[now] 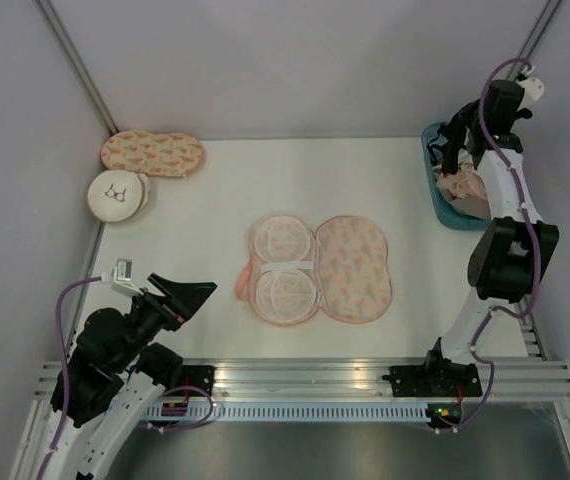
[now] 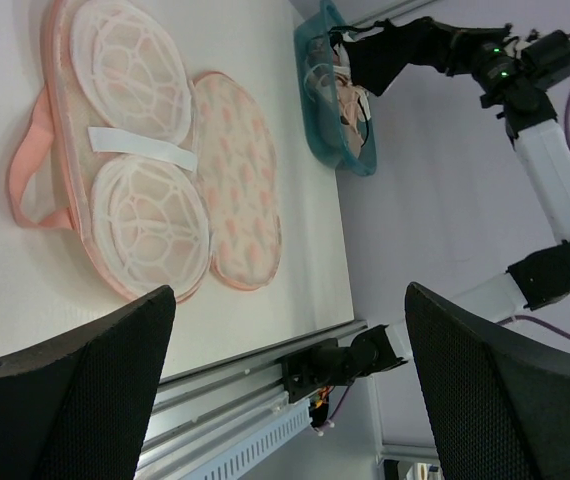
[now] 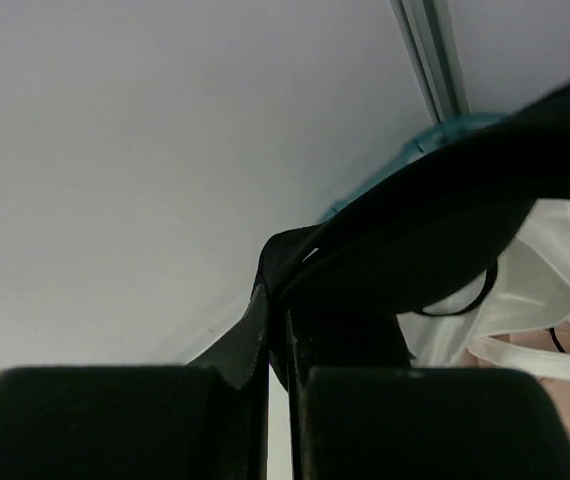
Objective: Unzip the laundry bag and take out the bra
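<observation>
The bra [image 3: 435, 220] is clamped in the right gripper [image 3: 277, 345] over the 2 o'clock basket [image 1: 433, 192]; straps could be snagged on garments [image 3: 555, 270] there. The left gripper [image 2: 285, 300] is held wide, empty.

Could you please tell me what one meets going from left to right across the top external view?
The round white pouch → the open left gripper → the laundry bag, lying unzipped → the teal basket of garments at the right edge.
</observation>
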### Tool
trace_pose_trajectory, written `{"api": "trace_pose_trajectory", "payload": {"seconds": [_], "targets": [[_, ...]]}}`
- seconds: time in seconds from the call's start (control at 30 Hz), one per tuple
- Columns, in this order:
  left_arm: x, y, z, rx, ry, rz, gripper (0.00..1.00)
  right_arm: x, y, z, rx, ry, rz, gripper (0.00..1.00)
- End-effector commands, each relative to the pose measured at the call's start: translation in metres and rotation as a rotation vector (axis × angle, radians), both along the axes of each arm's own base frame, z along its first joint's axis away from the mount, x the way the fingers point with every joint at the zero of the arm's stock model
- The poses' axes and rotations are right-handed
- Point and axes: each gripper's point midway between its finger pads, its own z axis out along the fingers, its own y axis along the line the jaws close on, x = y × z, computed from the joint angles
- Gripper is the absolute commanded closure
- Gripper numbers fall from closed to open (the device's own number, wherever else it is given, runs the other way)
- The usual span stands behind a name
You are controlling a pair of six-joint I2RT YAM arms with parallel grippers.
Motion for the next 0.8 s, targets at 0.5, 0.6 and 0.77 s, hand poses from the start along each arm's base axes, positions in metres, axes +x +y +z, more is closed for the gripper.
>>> {"api": "trace_pose_trajectory", "payload": {"seconds": [0.5,0.6,0.77], "targets": [[0.001,-0.006,-0.007,0.020,0.006,-0.030,0.02,-0.037,-0.081,-0.199,0.050,0.488,-0.347,0.92],[0.000,-0.005,-0.006,0.020,-0.001,-0.032,0.01,-0.041,-0.079,-0.185,0.052,0.450,-0.338,0.61],[-0.001,-0.005,-0.006,0.017,-0.005,-0.034,0.01,-0.057,-0.074,-0.108,0.040,0.317,-0.340,0.44]]}}
